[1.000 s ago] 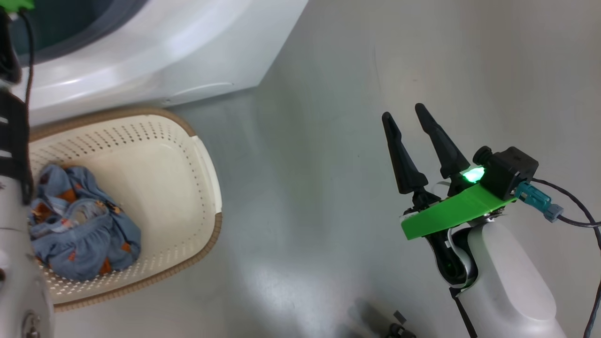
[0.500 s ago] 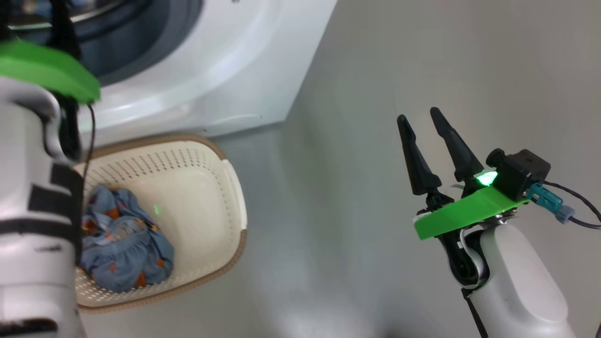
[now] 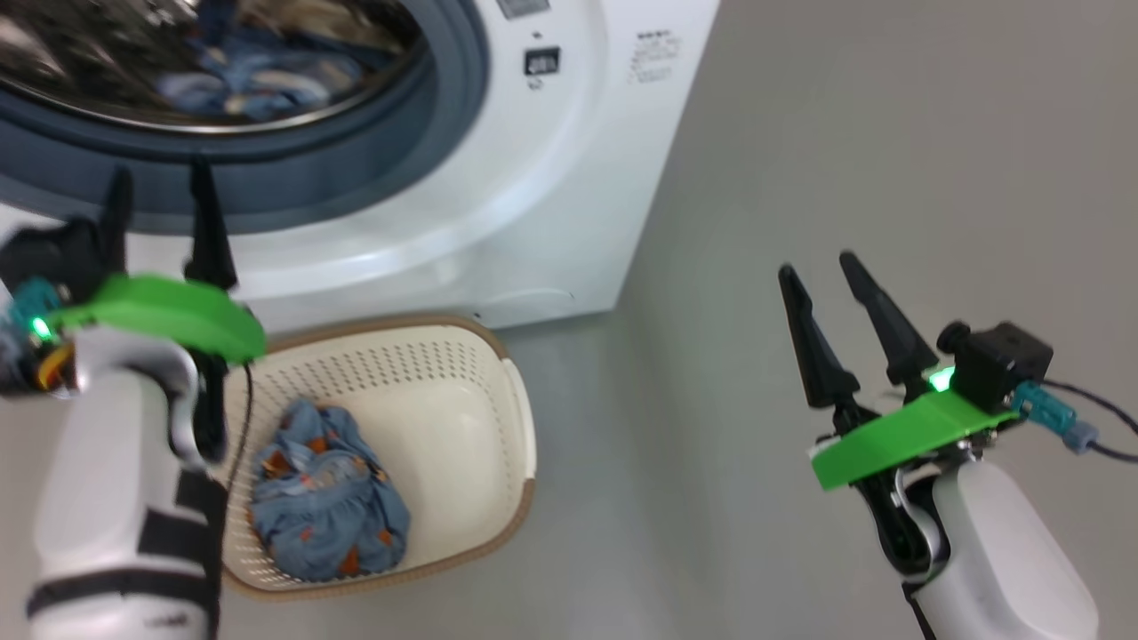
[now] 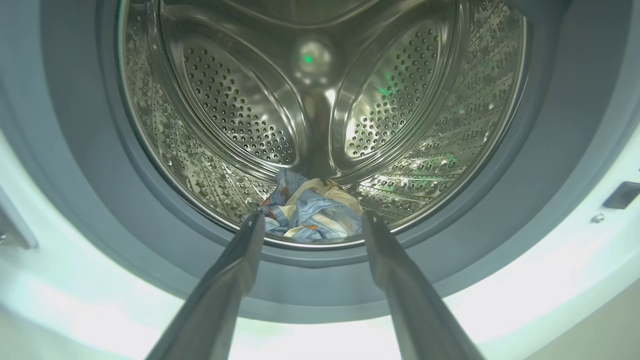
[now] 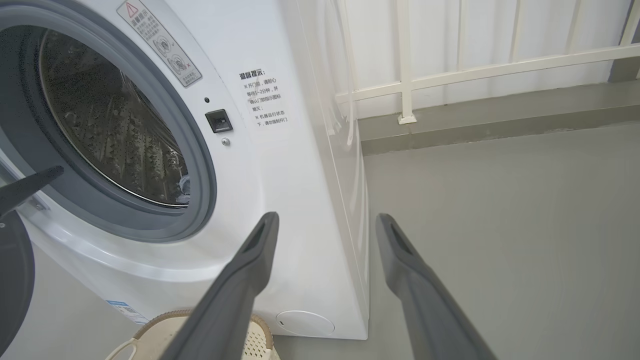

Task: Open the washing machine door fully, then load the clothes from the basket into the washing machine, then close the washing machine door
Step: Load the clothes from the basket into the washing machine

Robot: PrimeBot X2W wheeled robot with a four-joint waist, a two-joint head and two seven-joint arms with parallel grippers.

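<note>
The washing machine [image 3: 569, 178] stands with its drum mouth uncovered. Blue and cream clothes [image 4: 310, 212] lie at the drum's bottom. My left gripper [image 3: 160, 191] hovers just before the grey-blue ring, open and empty, pointing into the drum [image 4: 320, 100]. More blue clothes [image 3: 324, 502] with orange print lie bunched in the basket [image 3: 520, 427] on the floor below the machine. My right gripper [image 3: 818, 265] hangs open over bare floor to the right, nothing between its fingers. A dark curved edge [image 5: 12, 280] at the far left may be the door; I cannot tell.
A grey floor [image 3: 800, 133] spreads to the machine's right. A white railing [image 5: 475, 70] on a raised kerb runs behind it. The basket's rim [image 5: 160, 317] sits close against the machine's front. My left forearm [image 3: 116, 498] overlaps the basket's left side.
The head camera has swung, shifting the machine and basket down and to the right in the picture. My left gripper has drawn back from the drum, still open. The basket's clothes lie as before.
</note>
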